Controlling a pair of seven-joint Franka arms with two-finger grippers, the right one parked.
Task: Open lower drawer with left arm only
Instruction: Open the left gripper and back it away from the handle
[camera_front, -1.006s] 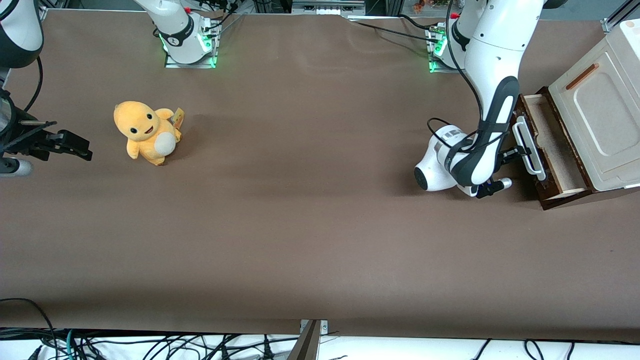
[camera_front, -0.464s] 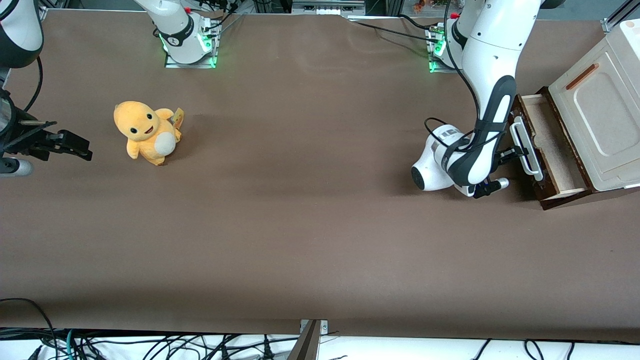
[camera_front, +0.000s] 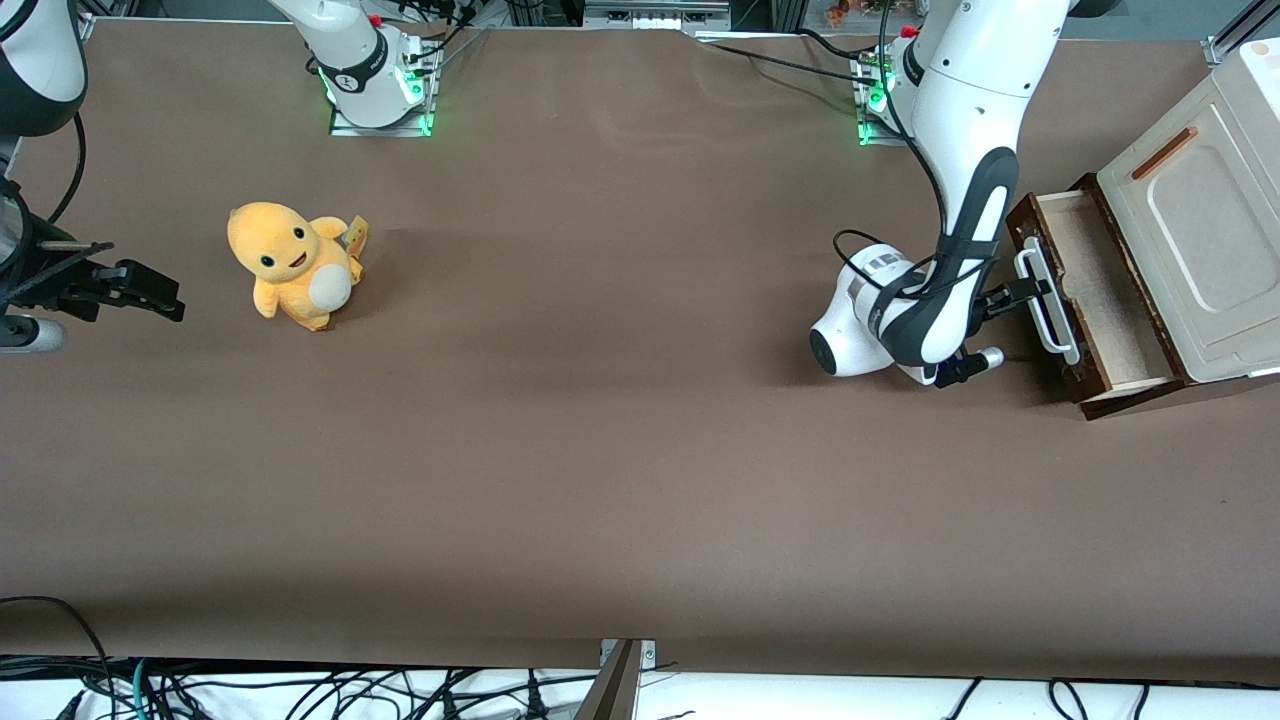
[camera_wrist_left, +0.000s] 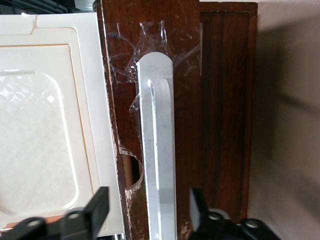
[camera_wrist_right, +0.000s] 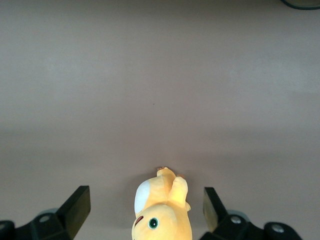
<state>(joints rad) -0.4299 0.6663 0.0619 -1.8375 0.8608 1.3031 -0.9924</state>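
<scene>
drawer (camera_front: 1092, 292) stands pulled out on the bench (camera_front: 600, 450). its white handle (camera_wrist_left: 159, 150) runs between the gripper (camera_wrist_left: 147, 212) jaws. jaws spread apart, neither one touching it.

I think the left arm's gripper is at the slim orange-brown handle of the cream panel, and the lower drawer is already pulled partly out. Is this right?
Not quite. The gripper is at the white loop handle of the lower drawer, not the orange-brown one, as the front view shows. The lower drawer is indeed pulled partly out.
</scene>
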